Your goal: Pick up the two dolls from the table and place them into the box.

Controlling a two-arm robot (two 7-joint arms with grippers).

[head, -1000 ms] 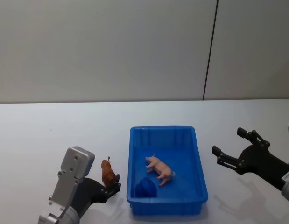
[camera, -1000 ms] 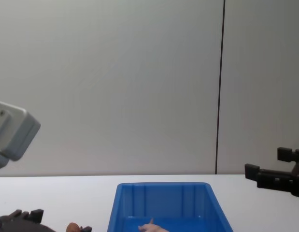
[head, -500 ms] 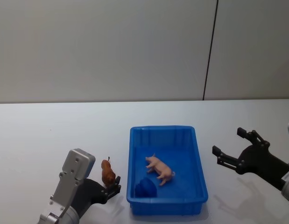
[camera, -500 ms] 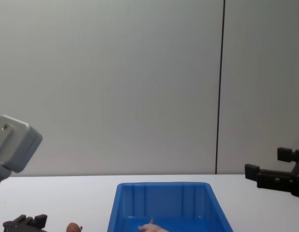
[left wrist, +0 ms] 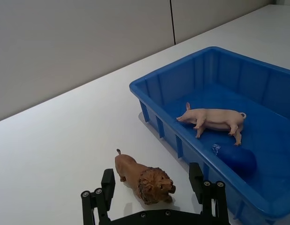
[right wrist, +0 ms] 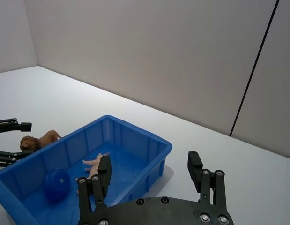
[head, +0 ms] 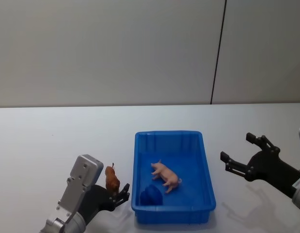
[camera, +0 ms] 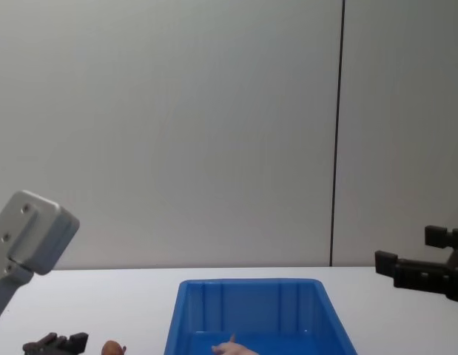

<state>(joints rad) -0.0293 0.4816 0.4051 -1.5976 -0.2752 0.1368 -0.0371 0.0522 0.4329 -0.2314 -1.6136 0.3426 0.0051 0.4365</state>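
Observation:
The blue box (head: pixel 207 182) stands mid-table, and the pale pink doll (head: pixel 165 175) lies inside it. On the table (head: pixel 53 136) just left of the box stands the reddish-brown doll (head: pixel 111 179), a lion. My left gripper (head: pixel 118 194) is low at the lion and open. In the left wrist view the lion (left wrist: pixel 144 180) stands between its fingers (left wrist: pixel 107 181), apart from both. My right gripper (head: pixel 235 148) hovers open and empty to the right of the box. The chest view shows the box (camera: pixel 251 307) and the left gripper (camera: pixel 55 344) at the bottom edge.
A dark blue ball (head: pixel 150 195) lies in the box's near left corner, close to the pink doll (left wrist: pixel 212 119). White tabletop stretches free to the left and behind the box. A grey wall stands at the back.
My left arm has shifted a little to the right and lower, bringing its open fingers closer around the lion. The right arm and both dolls have stayed put.

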